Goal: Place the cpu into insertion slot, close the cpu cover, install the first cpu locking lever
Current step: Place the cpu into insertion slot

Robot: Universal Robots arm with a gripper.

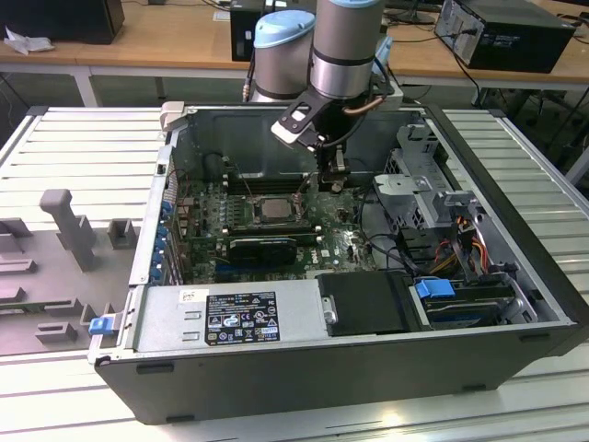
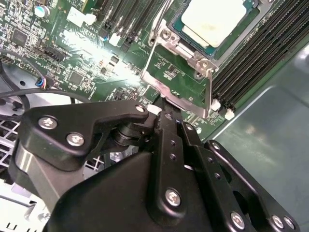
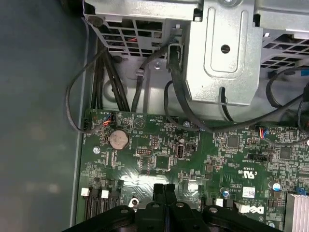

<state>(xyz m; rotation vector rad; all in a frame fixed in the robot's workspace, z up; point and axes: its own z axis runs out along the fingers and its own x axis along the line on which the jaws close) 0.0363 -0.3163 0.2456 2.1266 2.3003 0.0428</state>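
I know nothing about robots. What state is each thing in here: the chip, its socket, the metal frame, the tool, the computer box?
cpu: seated in the insertion slot, pale top showing.
insertion slot: filled by the cpu.
cpu cover: raised, not closed; green board shows through its opening.
tool: shut, tips at the cover's free edge.
computer case: side open.

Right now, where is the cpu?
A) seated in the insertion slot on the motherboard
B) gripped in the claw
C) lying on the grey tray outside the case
A: the cpu sits in the insertion slot, its pale top showing in the second wrist view.
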